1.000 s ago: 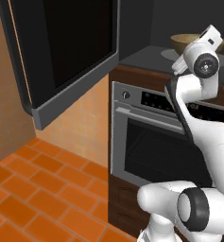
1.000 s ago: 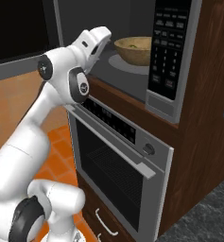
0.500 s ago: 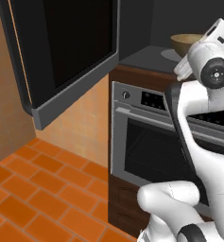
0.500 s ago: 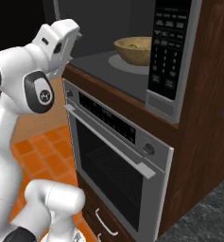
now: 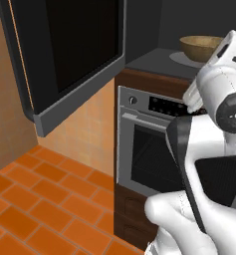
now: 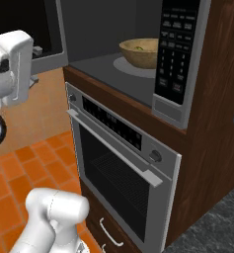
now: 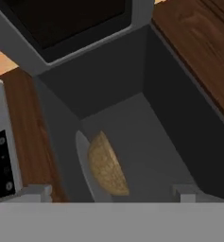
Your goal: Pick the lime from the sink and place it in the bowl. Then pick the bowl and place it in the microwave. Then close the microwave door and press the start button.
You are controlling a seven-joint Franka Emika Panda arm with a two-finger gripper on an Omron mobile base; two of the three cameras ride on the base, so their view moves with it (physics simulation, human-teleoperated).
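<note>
1. Withdrawn from the dark grey microwave cavity (image 6: pixel 103 44) since a second ago; arm pulled back and to the left of the opening.
2. Round tan wooden bowl (image 6: pixel 139 52) seated on the pale round plate (image 6: pixel 126 65) inside; small yellow-green lime (image 6: pixel 138 48) just visible in it.
3. Gripper (image 7: pixel 108 193) state: cannot tell, fingertips barely visible; nothing seen between them.
4. Flat black glass door (image 5: pixel 79 45) standing open; closing judged next.
</note>
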